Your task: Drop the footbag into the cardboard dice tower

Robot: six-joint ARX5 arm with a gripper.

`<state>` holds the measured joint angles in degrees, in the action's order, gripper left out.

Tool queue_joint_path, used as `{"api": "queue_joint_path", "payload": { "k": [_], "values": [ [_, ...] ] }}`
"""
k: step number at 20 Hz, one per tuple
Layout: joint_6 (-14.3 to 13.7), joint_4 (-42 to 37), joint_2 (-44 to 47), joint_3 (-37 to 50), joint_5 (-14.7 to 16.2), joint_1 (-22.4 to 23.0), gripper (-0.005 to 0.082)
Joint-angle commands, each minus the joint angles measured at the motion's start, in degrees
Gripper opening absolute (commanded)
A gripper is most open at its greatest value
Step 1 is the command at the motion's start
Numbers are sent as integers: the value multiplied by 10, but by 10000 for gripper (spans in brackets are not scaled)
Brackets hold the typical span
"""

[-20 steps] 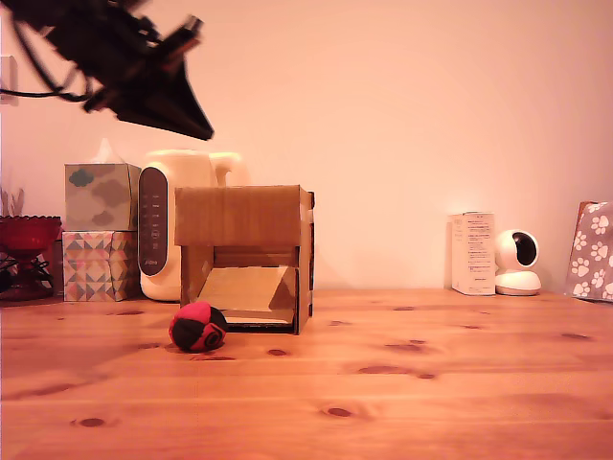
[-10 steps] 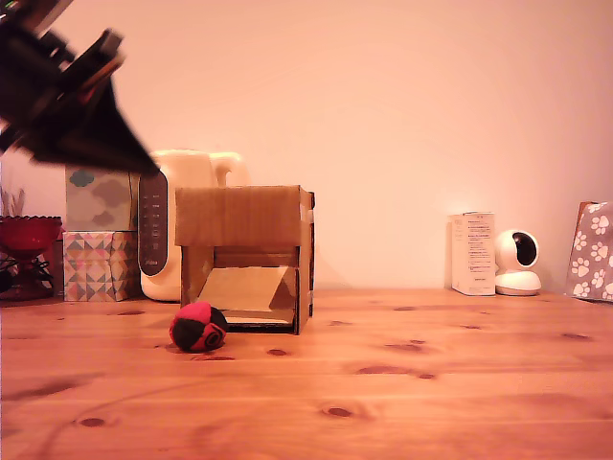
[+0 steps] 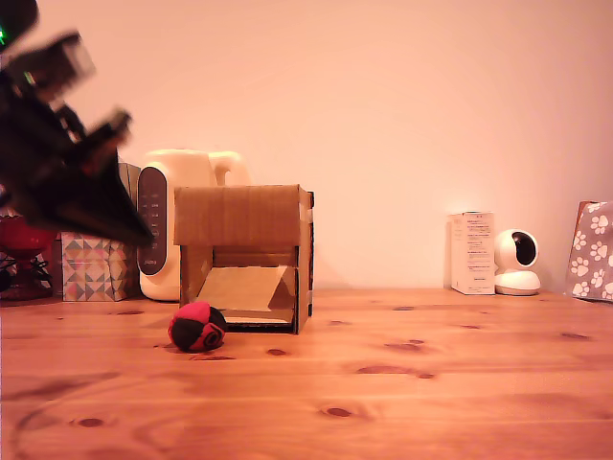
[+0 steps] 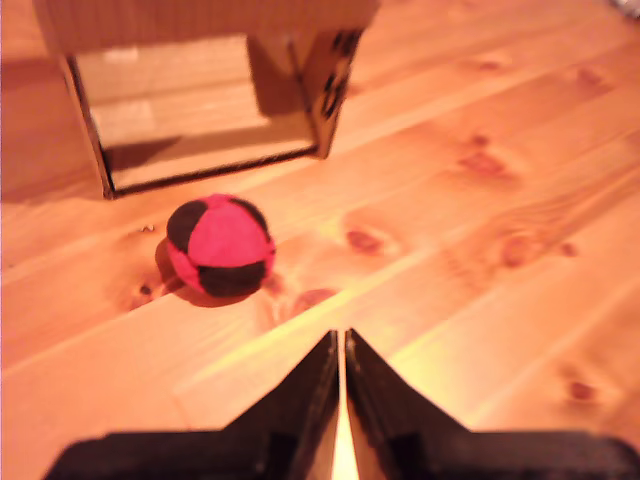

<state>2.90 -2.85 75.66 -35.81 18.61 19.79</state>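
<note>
The red and black footbag lies on the wooden table just in front of the cardboard dice tower, near its lower opening with the slanted ramp. In the exterior view my gripper hangs blurred in the air to the left of the tower, well above the table. The wrist view shows the footbag beyond my gripper and off to one side of it, with the dice tower behind. The two dark fingers lie almost together, shut, with nothing between them.
A cream appliance and a patterned tissue box stand behind the tower at the exterior view's left, beside a red bowl. A white carton, a small white camera and a paw-print bag line the back right.
My arm has swung down from the upper left corner of the exterior view toward the table. The footbag and the tower have not moved.
</note>
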Motion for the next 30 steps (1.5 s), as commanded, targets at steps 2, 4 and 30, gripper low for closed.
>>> {"api": "queue_joint_path", "payload": {
  "k": [2, 4, 30],
  "values": [
    [-2, -39, 31, 10, 3, 2, 291],
    [-1, -70, 50, 9, -5, 2, 761],
    [-45, -393, 345, -44, -26, 2, 744]
  ]
}}
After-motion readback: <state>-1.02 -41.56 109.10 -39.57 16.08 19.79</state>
